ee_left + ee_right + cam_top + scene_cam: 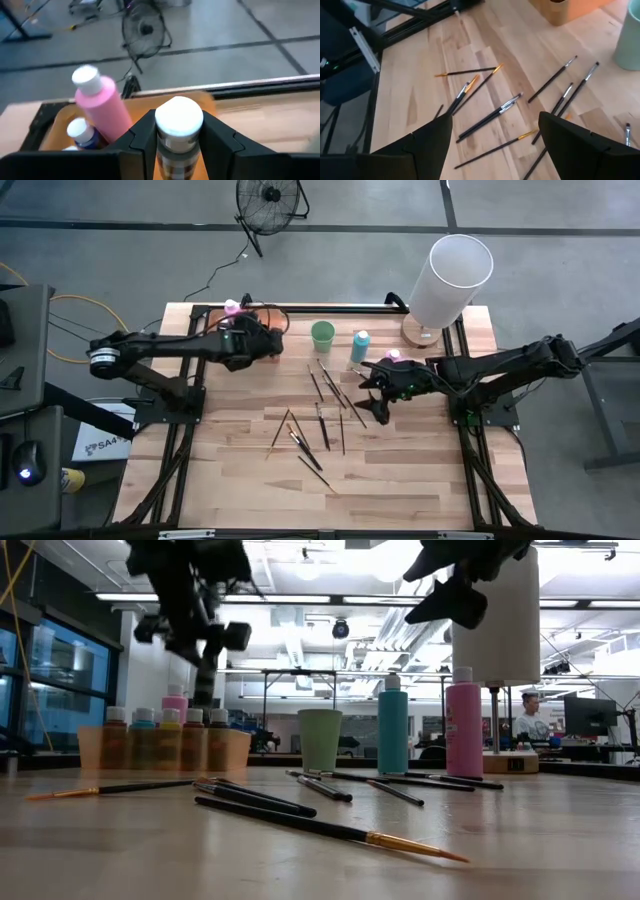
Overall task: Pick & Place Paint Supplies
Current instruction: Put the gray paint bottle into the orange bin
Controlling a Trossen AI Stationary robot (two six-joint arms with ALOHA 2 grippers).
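Holding a small white-capped paint bottle (178,131) above the translucent orange plastic tray (274,317), the left gripper (268,340) hangs at the upper left of the high view, its dark fingers clamped on the bottle's sides.

The right gripper (375,385) hovers right of centre with its jaws spread wide and empty, over the scattered thin dark-handled brushes (322,425) on the pale wooden table (400,470). The brushes lie just left of and below that claw in the high view, most with their long axes running top to bottom or slightly slanted, so the right arm is the nearer. A smooth teal bottle (360,346) and a green cup (322,335) stand upright between the arms. In the tray a tall pink bottle (102,100) leans among smaller ones.
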